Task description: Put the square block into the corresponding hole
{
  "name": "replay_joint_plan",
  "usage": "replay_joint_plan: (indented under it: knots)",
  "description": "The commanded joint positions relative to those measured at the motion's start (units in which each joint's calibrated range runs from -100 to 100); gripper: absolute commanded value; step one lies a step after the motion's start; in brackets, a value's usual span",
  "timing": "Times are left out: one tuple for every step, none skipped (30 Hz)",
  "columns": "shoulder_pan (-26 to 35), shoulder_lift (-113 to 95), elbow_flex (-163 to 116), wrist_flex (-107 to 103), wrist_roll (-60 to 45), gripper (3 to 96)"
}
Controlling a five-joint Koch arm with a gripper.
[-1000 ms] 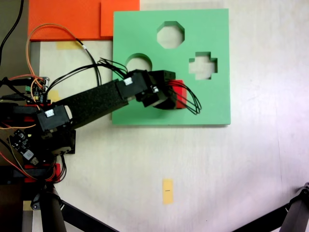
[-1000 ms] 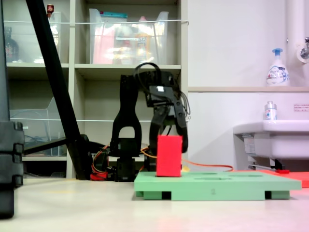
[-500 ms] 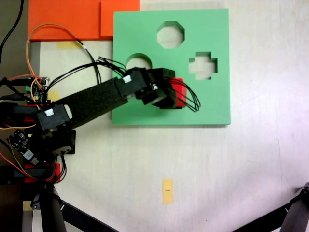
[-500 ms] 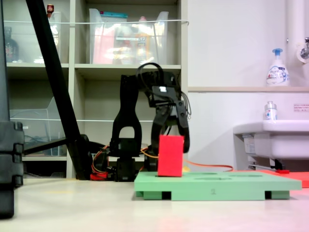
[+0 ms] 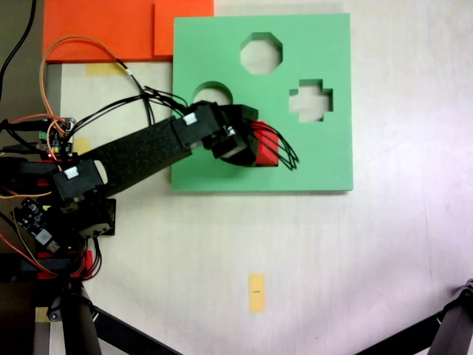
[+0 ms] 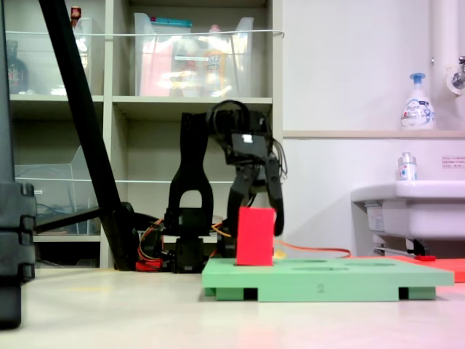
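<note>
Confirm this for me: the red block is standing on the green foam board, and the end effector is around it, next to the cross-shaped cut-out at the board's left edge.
Not quite. The cross-shaped cut-out sits toward the green foam board's right side in the first exterior view, not its left edge. The rest holds: the red block stands on the board, with the end effector around it.

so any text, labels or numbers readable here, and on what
"2", roughly: small dark mark on the green foam board's front edge in the second exterior view, too small to be sure.
Pump bottle label: blurred, unreadable.
Red sign at the second exterior view's right edge: too small to read.
</note>
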Motion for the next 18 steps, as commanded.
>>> replay_joint_plan:
  knots:
    - [0.49,-3.31,0.03,-0.02,0.93,15.0]
    - [0.49,-3.31,-0.17,-0.02,0.93,15.0]
    - [0.49,-3.31,-0.27,-0.02,0.93,15.0]
    - [0.54,-3.31,-0.27,-0.02,0.93,15.0]
    - [0.63,-3.31,-0.27,-0.02,0.93,15.0]
    - [0.73,-3.17,-0.27,0.08,0.93,15.0]
    - [0.88,-3.17,-0.27,-0.02,0.93,15.0]
    - [0.93,-3.17,-0.27,-0.02,0.93,15.0]
    - [1.03,-3.17,-0.27,-0.02,0.98,15.0]
    - [1.07,-2.89,-0.27,-0.02,1.03,15.0]
    - [1.07,-2.75,-0.27,-0.02,1.03,15.0]
    - [1.07,-2.47,-0.27,-0.02,1.03,15.0]
    - [1.07,-2.19,-0.27,-0.02,1.03,15.0]
    - [1.03,-1.91,-0.27,-0.02,1.03,15.0]
    - [1.03,-1.77,-0.37,0.08,1.03,15.0]
    - [0.98,-1.77,-0.57,0.08,1.03,15.0]
    - [0.98,-1.77,-0.67,-0.02,1.03,15.0]
    - [0.93,-1.77,-0.77,-0.02,1.03,15.1]
